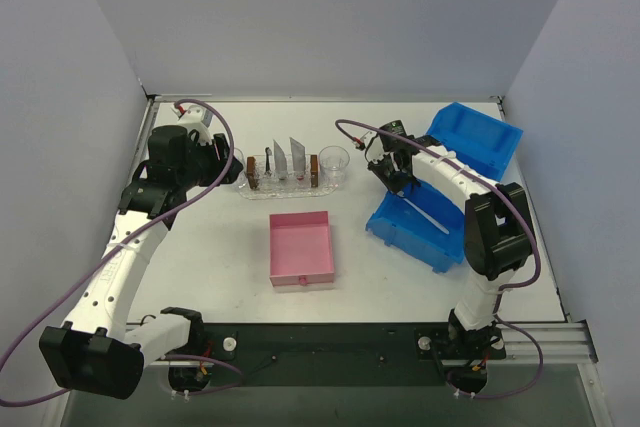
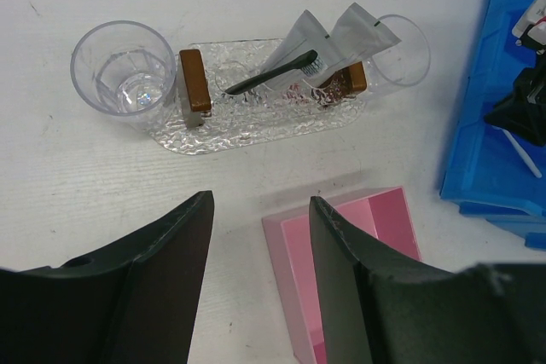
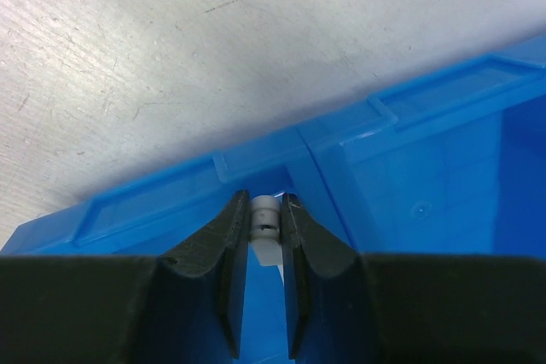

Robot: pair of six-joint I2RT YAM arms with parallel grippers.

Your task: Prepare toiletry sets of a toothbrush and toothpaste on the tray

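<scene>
Right wrist view: the right gripper [image 3: 265, 209] pinches what looks like a white toothbrush [image 3: 264, 226] inside the blue bin [image 3: 426, 168]. It should lift straight up, slowly, then cross to the tray [image 2: 247, 121]. The left gripper [image 2: 260, 202] hangs wide.

White tabletop [image 1: 385, 287], pale grey walls [image 1: 320, 17] on three sides, soft even light

2 toothpaste tubes [image 2: 300, 38], toothbrush [image 2: 271, 76] on tray [image 2: 223, 130]

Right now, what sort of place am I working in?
Probably a lab robot test cell: a white table boxed in by blank panels, holding blue bins and a pink box.
</scene>
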